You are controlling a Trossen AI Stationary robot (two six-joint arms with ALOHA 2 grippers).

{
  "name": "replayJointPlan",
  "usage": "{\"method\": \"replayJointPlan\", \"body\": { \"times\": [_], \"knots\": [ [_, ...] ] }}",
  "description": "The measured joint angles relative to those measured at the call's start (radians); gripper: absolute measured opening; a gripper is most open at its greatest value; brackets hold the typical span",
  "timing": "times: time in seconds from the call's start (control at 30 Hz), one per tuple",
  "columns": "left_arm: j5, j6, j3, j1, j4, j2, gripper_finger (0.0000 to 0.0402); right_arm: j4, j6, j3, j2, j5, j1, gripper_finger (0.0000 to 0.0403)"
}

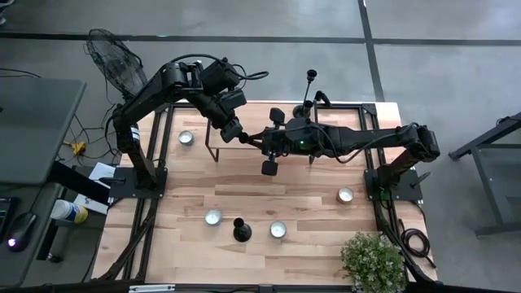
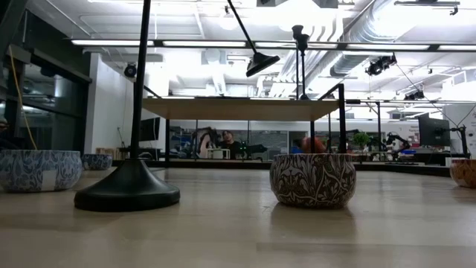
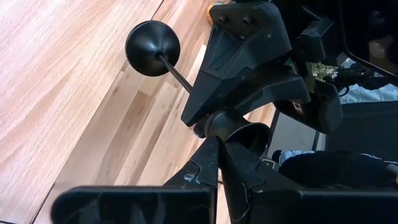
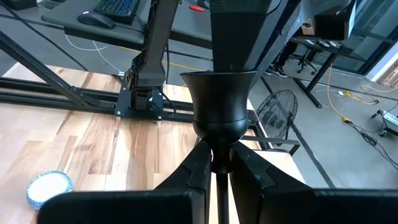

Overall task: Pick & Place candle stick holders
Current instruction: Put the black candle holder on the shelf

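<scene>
One black candle stick holder (image 1: pixel 269 167) is held in the air between both grippers over the table's middle, tilted, with its round base (image 3: pixel 152 46) free and lower than its cup. My right gripper (image 1: pixel 264 146) is shut on its stem. My left gripper (image 1: pixel 236 133) is shut at its top cup (image 4: pixel 221 99). A second holder (image 1: pixel 242 230) stands on its base near the table's front. A tall third holder (image 1: pixel 308 89) stands on the raised shelf at the back. My left gripper meets the cup at its rim (image 3: pixel 244 132), coming from the table's left. Its fingers (image 3: pixel 205 165) stand close together there. I cannot tell whether one is inside the cup. My right gripper pinches the thin stem just below the cup (image 4: pixel 216 163) between its two fingers, coming from the table's right, across the stem. The holder is lifted clear of the table, and its base (image 2: pixel 262 63) hangs lowest.
Several small patterned bowls stand on the table, among them one at the left (image 1: pixel 186 137), one near the front (image 1: pixel 278 229) and one at the right (image 1: pixel 346 194). A potted plant (image 1: pixel 373 260) is at the front right corner. A wooden shelf on black legs (image 2: pixel 238 109) spans the back.
</scene>
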Motion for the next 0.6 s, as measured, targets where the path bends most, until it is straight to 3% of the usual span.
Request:
{"method": "replayJointPlan", "body": {
  "times": [0.6],
  "knots": [
    [0.006, 0.000, 0.000, 0.000, 0.000, 0.000, 0.0019, -0.002, 0.005, 0.000, 0.000, 0.000, 0.001, 0.0028]
  ]
}}
